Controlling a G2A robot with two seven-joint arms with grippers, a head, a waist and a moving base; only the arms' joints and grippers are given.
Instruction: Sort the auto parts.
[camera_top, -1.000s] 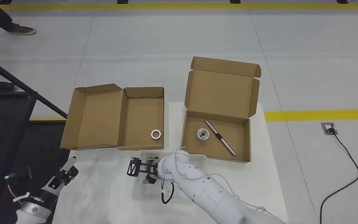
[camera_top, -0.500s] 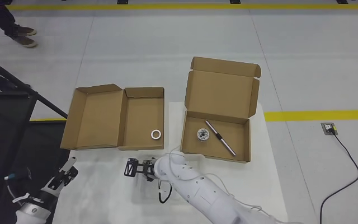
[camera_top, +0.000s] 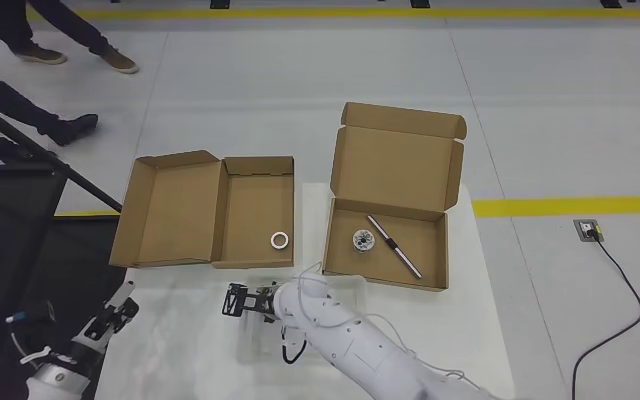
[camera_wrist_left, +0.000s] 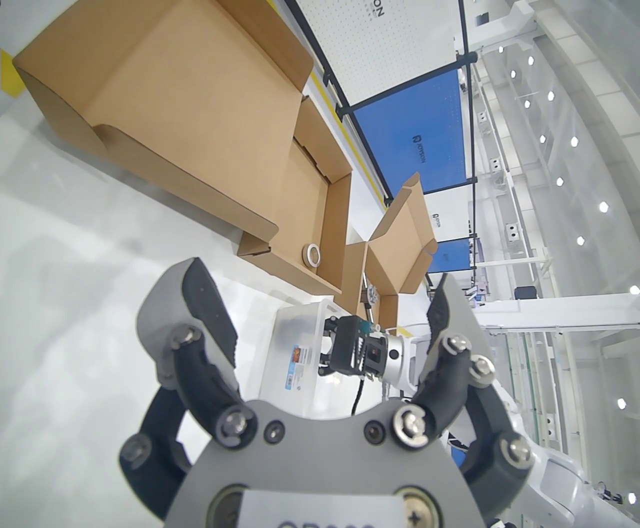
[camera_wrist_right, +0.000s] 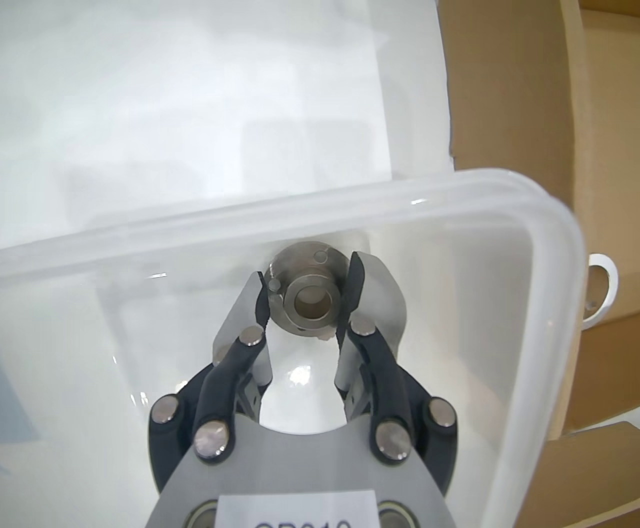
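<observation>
Right fingers (camera_wrist_right: 352, 285) clamped on the metal hub (camera_wrist_right: 307, 295), low in the clear tub (camera_wrist_right: 550, 210) on the counter (camera_top: 190, 320); hub not yet lifted out.

The hold is across the hub's flange rim only, so I judge it shallow: the round edge could roll out or the hub could tip as it comes up. The hub sits near the tub wall, so a slanted pull could catch the rim and drag or tip the light tub. Left fingers (camera_wrist_left: 207, 300) are spread wide and hold nothing, off the counter's left edge and well apart from the tub, so nothing steadies it. The left box (camera_top: 250, 200) holds a ring (camera_top: 279, 239); the right box (camera_top: 430, 235) holds a rod (camera_top: 392, 244) and a round part (camera_top: 362, 239). Choosing the wrong box is the other risk.
</observation>
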